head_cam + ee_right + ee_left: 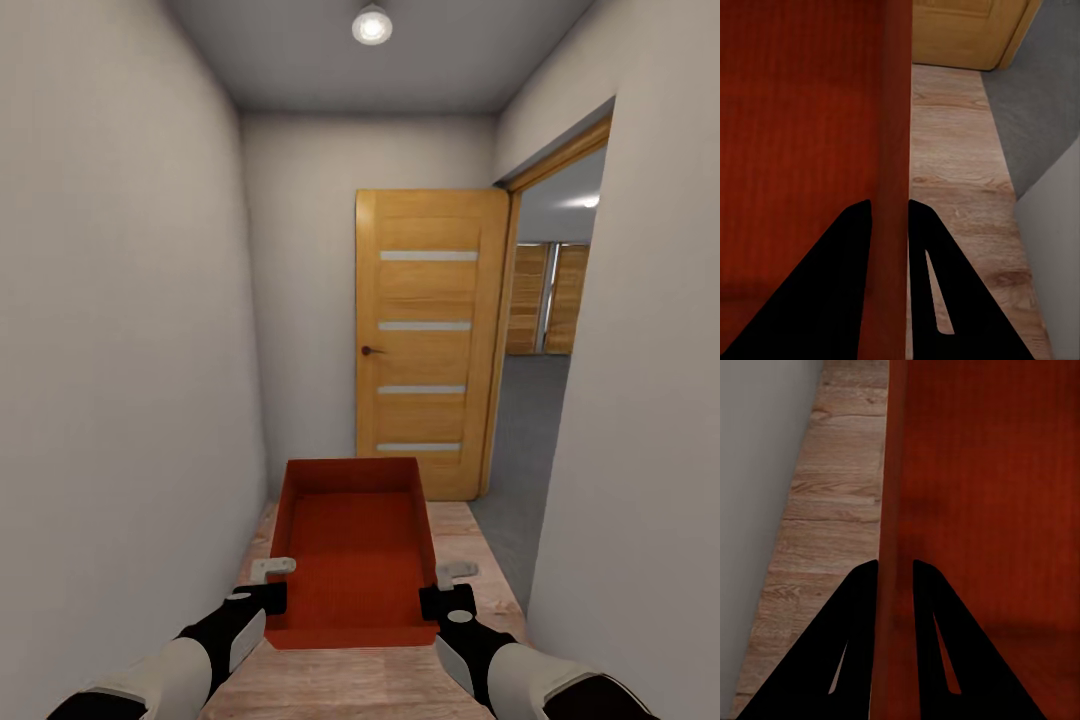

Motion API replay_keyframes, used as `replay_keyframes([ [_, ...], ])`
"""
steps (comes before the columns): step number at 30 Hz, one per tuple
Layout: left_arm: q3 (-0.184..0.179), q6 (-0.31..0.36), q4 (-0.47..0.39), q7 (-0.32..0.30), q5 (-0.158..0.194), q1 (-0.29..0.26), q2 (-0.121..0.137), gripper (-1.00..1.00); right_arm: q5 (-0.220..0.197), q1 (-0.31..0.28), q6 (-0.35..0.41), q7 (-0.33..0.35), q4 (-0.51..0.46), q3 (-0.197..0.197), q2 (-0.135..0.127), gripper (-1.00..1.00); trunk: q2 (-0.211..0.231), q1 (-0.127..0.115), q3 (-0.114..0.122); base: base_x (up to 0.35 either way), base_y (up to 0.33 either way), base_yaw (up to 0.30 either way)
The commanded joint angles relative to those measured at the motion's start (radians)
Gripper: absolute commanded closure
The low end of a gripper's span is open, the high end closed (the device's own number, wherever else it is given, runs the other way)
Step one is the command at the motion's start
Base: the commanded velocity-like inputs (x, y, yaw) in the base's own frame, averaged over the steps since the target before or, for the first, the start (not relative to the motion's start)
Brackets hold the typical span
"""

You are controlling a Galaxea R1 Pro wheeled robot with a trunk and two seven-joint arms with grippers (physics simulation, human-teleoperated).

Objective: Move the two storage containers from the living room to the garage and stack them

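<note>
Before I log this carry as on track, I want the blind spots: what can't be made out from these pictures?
- Garage beyond the doorway: head view, mostly hidden by the right wall and open wooden door.
- Underside of the storage container: hidden by its own walls; whether it rests on the wood floor can't be told.
- Left gripper and right gripper straddle opposite walls; actual contact unclear.

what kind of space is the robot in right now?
Likely a narrow indoor hallway: plain pale walls close on both sides, wood plank floor, a ceiling light. An open wooden door ahead leads onto grey flooring. Both grippers hold a red-orange storage container.
</note>
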Motion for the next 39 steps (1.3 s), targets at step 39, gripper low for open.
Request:
replay_keyframes([
  [39,0.045,-0.001,-0.007,0.009,0.0,-0.001,0.096,1.0,-0.005,0.0,-0.003,0.003,0.002,-0.042,0.001,1.0,-0.001,0.001,-0.001,0.324,0.0,0.0],
])
